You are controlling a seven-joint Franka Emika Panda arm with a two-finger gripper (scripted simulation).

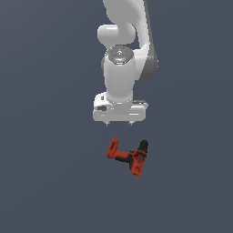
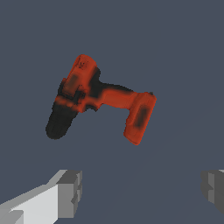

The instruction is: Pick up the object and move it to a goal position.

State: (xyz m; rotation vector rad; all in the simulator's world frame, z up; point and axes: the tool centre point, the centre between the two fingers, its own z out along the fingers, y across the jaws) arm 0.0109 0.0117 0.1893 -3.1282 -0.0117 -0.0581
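The object, a small red-orange power drill (image 1: 129, 156) with a black chuck, lies on its side on the dark grey floor (image 1: 50, 173). Its flat battery base points to the exterior view's left and its chuck to the right. My gripper (image 1: 119, 123) hangs above and behind it, apart from it, pointing down. In the wrist view the drill (image 2: 103, 98) lies whole in sight beyond my two fingertips (image 2: 70, 190), which stand wide apart with nothing between them. The gripper (image 2: 142, 188) is open and empty.
The white arm (image 1: 120, 68) rises out of the top of the exterior view. Nothing else shows on the plain dark grey floor (image 2: 183, 52) around the drill.
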